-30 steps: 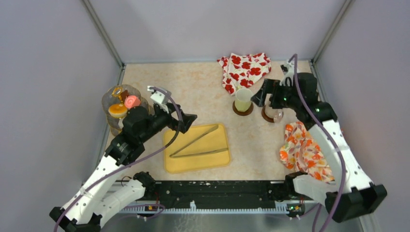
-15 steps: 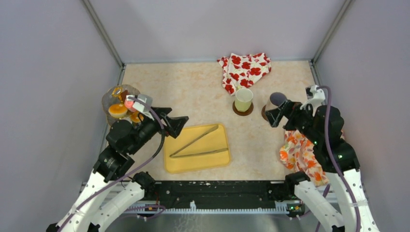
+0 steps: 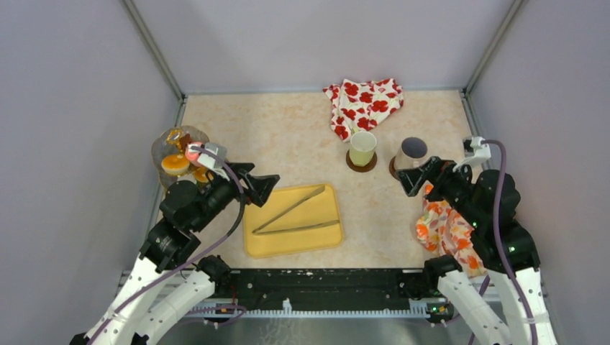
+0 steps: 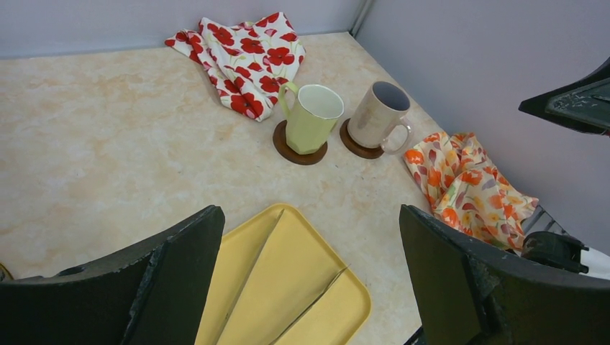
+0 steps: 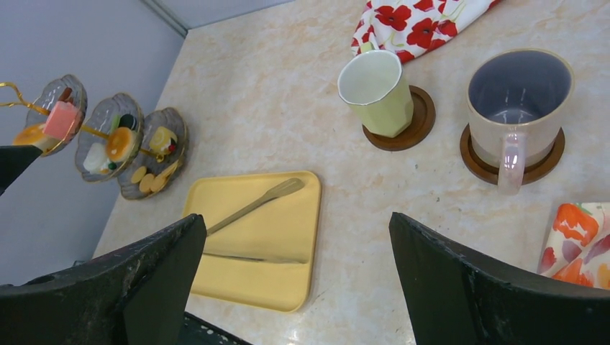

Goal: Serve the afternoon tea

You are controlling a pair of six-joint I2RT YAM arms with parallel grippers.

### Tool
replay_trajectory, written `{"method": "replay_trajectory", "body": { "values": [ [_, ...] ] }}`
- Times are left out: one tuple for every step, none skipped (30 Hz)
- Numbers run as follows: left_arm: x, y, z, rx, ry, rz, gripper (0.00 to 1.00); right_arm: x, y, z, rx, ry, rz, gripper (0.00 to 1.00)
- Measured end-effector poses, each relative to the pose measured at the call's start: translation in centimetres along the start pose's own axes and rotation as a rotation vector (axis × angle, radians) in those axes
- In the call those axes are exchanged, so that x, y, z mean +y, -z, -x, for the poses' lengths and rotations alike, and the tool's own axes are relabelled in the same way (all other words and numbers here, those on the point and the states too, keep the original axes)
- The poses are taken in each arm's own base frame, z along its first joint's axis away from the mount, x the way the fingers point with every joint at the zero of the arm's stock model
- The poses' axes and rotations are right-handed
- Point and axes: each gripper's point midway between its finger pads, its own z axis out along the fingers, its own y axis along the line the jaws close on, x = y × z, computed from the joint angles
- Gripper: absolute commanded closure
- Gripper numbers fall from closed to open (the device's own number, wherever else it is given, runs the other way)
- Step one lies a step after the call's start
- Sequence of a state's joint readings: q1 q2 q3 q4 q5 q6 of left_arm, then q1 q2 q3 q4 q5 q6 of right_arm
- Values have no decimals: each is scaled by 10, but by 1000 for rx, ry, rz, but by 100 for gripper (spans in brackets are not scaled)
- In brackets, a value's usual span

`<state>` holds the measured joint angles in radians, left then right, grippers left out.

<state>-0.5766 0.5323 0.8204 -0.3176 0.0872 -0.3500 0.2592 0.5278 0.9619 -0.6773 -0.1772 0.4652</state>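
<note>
Left gripper (image 3: 259, 184): jaws spread wide, nothing between them; hovers between stand and tray.
Right gripper (image 3: 416, 177): likewise agape and empty; hovers just in front of the grey mug.

Step, as judged: neither arm is engaged. Both mugs look set out; the sweets are not yet served. The next move probably falls to the left arm, on tongs or a sweet. Tongs lie flat and thin, so they call for a low pinch. Sweets are small and packed close, so a narrow, careful grasp.

Stand (image 5: 178, 123): three scalloped clear dishes on gold wire, far left by the wall.
Sweets (image 5: 119, 144): on the stand; pink block, orange tart, round biscuits; glossy, moulded.
Tray (image 3: 302, 241): pale yellow, matte, rounded corners, low rim; mid-table (image 3: 273, 129), which is smooth marbled beige.
Tongs (image 3: 291, 208): long, slim metal, lying in a V on the tray.
Yellow mug (image 3: 362, 148): faceted, upright, empty, on a dark round coaster (image 5: 424, 118).
Grey mug (image 3: 411, 151): rounded, glazed, empty, on its own coaster, beside the yellow one.
Red cloth (image 3: 363, 104): crumpled, behind the mugs.
Orange cloth (image 3: 449, 226): rumpled, under the right arm.
</note>
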Motion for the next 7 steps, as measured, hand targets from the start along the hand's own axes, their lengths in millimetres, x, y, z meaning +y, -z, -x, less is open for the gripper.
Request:
{"method": "replay_trajectory", "body": {
  "values": [
    [0, 0, 0, 0, 0, 2, 1, 0, 1, 0, -4, 1, 0, 1],
    [1, 0, 0, 0, 0, 3, 1, 0, 1, 1, -7, 1, -1, 1],
    [1, 0, 0, 0, 0, 3, 1, 0, 2, 1, -9, 1, 0, 1],
    [1, 0, 0, 0, 0, 3, 1, 0, 2, 1, -9, 2, 0, 1],
    [1, 0, 0, 0, 0, 3, 1, 0, 3, 1, -10, 2, 1, 1],
    [1, 0, 0, 0, 0, 3, 1, 1, 3, 1, -11, 2, 2, 1],
    [1, 0, 0, 0, 0, 3, 1, 0, 3, 1, -11, 2, 1, 1]
  ]
}}
